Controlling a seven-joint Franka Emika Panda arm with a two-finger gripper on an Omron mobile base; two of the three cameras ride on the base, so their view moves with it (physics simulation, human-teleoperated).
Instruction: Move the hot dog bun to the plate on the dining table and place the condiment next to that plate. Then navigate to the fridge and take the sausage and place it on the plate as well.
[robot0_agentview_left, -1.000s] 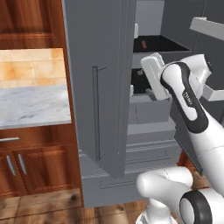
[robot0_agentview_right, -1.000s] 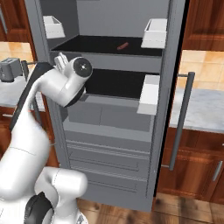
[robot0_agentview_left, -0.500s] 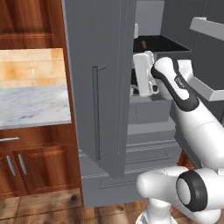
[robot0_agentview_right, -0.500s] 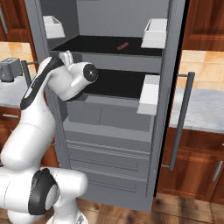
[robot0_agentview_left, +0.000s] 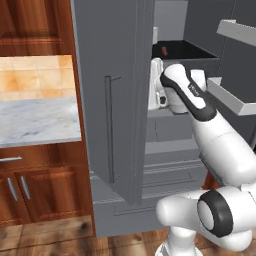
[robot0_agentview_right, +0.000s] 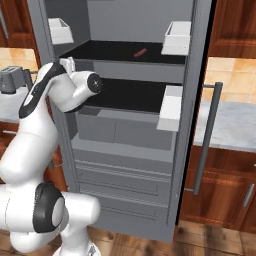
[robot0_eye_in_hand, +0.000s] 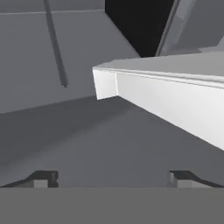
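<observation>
Open fridge (robot0_agentview_right: 125, 130) shelf holds the sausage (robot0_agentview_right: 139, 52).

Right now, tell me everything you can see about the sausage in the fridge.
The sausage is a thin, short reddish-brown stick, smooth-looking, lying flat on the dark upper shelf of the open fridge. In the right base view it sits toward the right of that shelf, slightly angled, left of a white door bin. In the left base view it looks small and foreshortened, clear of the door edge. Nothing touches it but the shelf; the open hand is apart from it.
</observation>
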